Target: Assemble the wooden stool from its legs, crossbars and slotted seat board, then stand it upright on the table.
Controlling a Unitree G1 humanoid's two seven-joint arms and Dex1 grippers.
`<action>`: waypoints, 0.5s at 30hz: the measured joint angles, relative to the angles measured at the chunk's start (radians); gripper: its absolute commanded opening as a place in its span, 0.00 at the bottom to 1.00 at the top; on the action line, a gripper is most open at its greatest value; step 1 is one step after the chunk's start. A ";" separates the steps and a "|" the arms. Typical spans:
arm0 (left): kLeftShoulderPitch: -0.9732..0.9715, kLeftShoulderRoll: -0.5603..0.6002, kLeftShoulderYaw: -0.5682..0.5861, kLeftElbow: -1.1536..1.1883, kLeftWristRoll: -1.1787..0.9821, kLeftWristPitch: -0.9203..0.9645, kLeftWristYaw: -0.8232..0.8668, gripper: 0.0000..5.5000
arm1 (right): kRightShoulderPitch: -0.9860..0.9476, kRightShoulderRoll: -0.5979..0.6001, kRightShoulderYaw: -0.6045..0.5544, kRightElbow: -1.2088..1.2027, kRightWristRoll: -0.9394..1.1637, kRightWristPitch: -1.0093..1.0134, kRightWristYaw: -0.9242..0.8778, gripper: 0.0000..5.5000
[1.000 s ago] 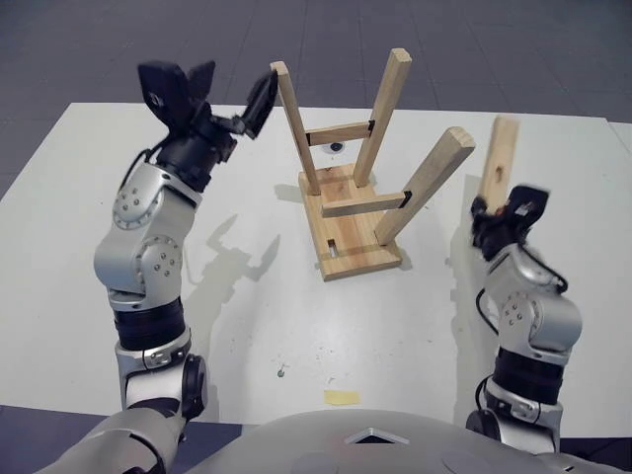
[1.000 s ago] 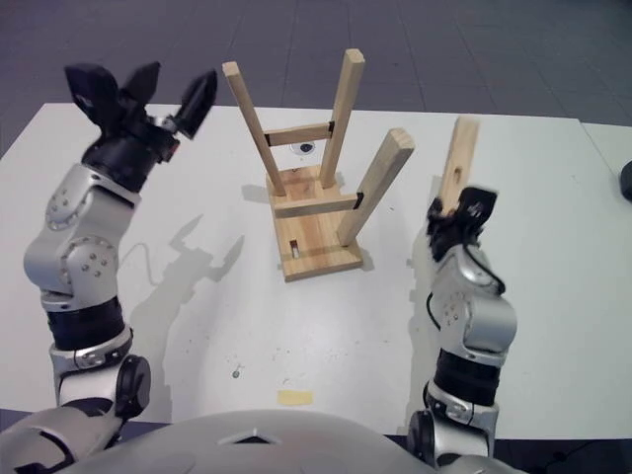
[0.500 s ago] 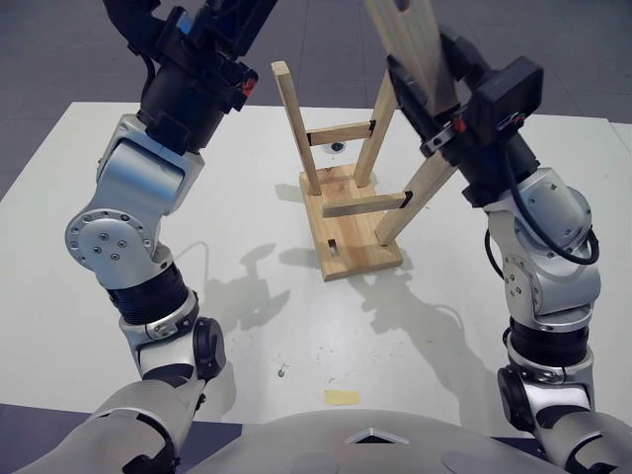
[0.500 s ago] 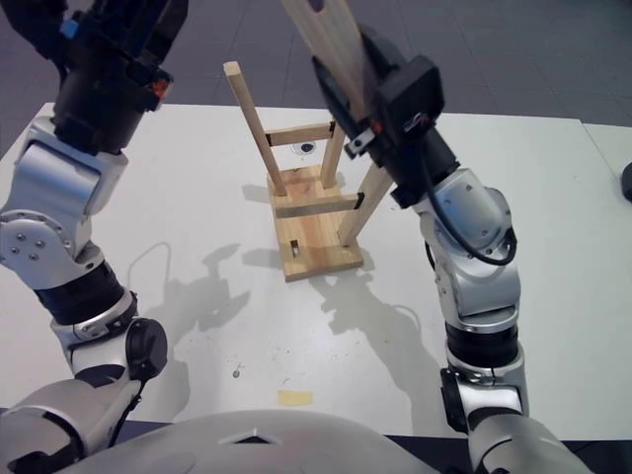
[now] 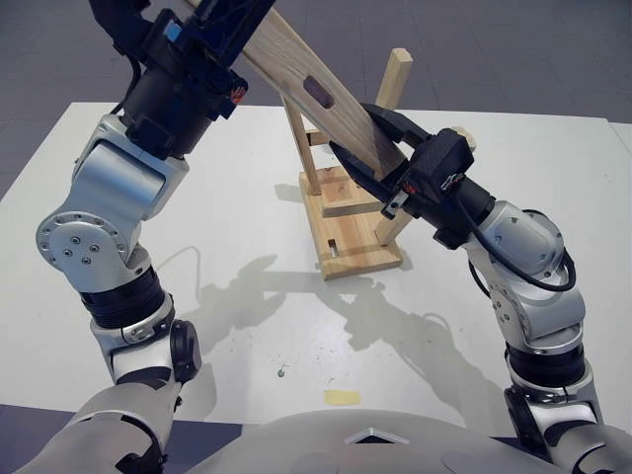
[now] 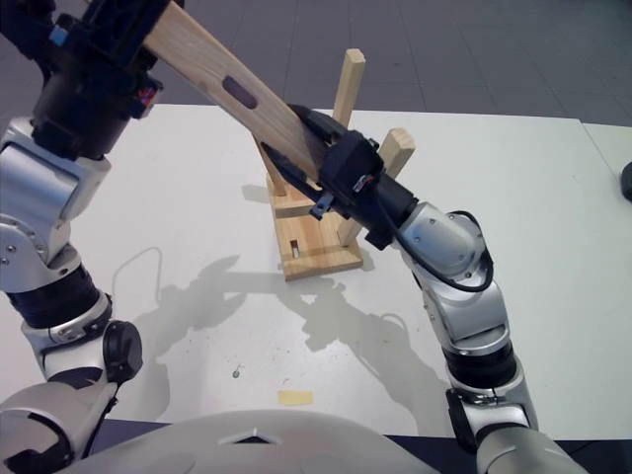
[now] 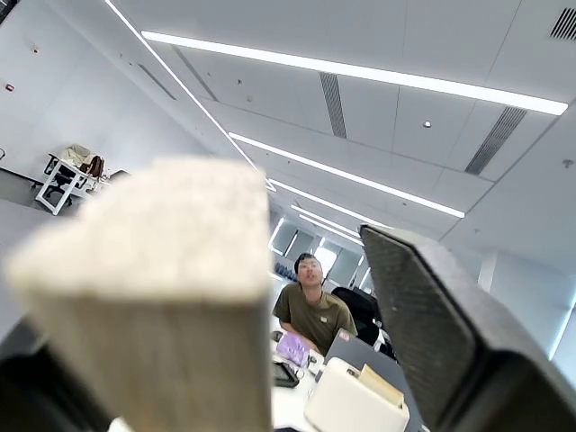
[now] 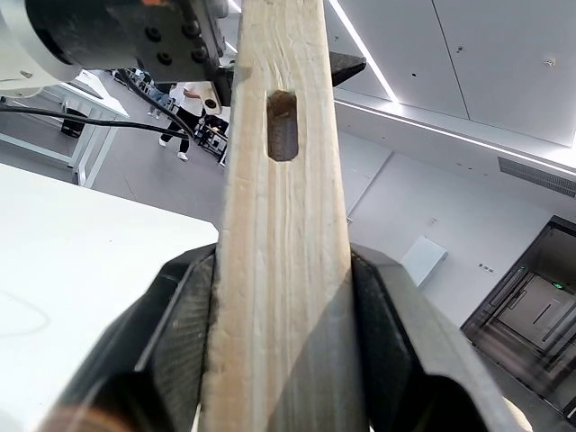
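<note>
Both arms have swung up and inward since a second ago; the loose leg [image 5: 296, 74], roughly level out on my right then, now slants across above the stool.

Status, big to small:
- table [image 5: 227, 326]: carries the part-built stool upside down, near the middle
- seat board [image 5: 363, 259]: flat on the table; three legs [image 5: 295, 123] standing in it; one crossbar joining two of them, another fixed to the third only, its other end free
- loose leg: in the air, not in the board
- right gripper [image 8: 286, 297]: clamped on the leg's lower part
- left gripper [image 5: 222, 22]: at the leg's upper end, pincer apart; one finger [image 7: 432, 315] stands clear of the wood
- empty slot [image 5: 333, 247]: front corner of the board, unfilled

My read: roughly three quarters done; left are the fourth leg, any crossbars tying it in, and flipping the stool upright.
</note>
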State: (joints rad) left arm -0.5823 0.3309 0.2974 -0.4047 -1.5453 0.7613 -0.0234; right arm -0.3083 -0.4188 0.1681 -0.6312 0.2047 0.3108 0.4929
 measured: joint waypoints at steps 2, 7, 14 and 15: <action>0.011 0.009 -0.014 -0.005 0.000 0.001 -0.014 0.54 | 0.003 0.009 0.005 -0.001 -0.008 0.000 -0.004 0.37; 0.017 0.018 -0.025 -0.004 -0.001 -0.008 -0.016 0.38 | 0.012 0.014 0.013 -0.006 -0.020 -0.004 -0.010 0.37; 0.017 0.041 -0.025 -0.001 0.004 -0.024 -0.016 0.19 | 0.012 0.019 0.013 -0.010 -0.021 -0.013 -0.009 0.37; 0.017 0.043 -0.025 -0.001 0.004 -0.024 -0.016 0.19 | 0.012 0.020 0.013 -0.011 -0.023 -0.014 -0.009 0.37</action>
State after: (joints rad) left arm -0.5653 0.3736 0.2727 -0.4054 -1.5410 0.7369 -0.0391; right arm -0.2968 -0.3988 0.1812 -0.6419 0.1818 0.2967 0.4839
